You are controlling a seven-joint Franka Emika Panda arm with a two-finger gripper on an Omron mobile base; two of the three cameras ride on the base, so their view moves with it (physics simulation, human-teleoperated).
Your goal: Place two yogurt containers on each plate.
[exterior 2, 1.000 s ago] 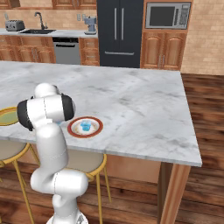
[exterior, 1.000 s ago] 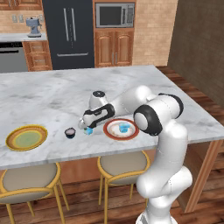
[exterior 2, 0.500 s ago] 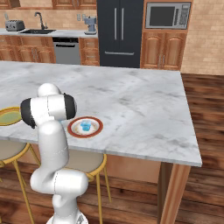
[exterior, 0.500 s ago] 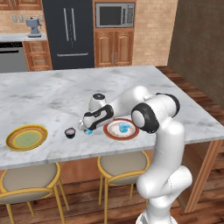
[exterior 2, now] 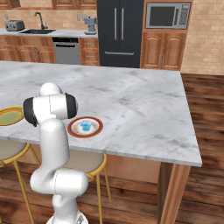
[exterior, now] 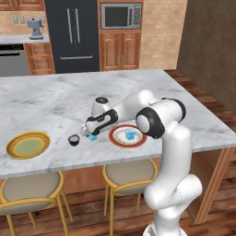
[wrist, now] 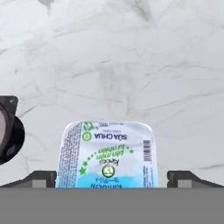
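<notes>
My gripper (exterior: 90, 132) hangs low over the marble island, open, with its dark fingertips (wrist: 41, 178) on either side of a pale-blue-and-white yogurt container (wrist: 107, 153) that stands on the counter (exterior: 93, 137). Neither tip touches it. Just left of it stands the dark round yogurt cup (exterior: 73, 139), also at the left edge of the hand view (wrist: 8, 131). To the right lies the red-orange-rimmed plate (exterior: 141, 140) (exterior 2: 97, 129) with a blue yogurt tub (exterior: 131, 134) (exterior 2: 85, 126) on it. The yellow-rimmed plate (exterior: 28, 145) (exterior 2: 9, 116) lies bare at the far left.
The things lie near the island's front edge (exterior: 92, 163). Round stools (exterior: 131, 170) stand below that edge. The wide marble top (exterior: 69, 99) stretches away behind the gripper. My own arm (exterior 2: 50, 109) hides the gripper in the right base view.
The gripper has sunk a little and shifted left, down onto the blue tub on the counter. Its jaws stay wide. Tubs and plates have not moved.
</notes>
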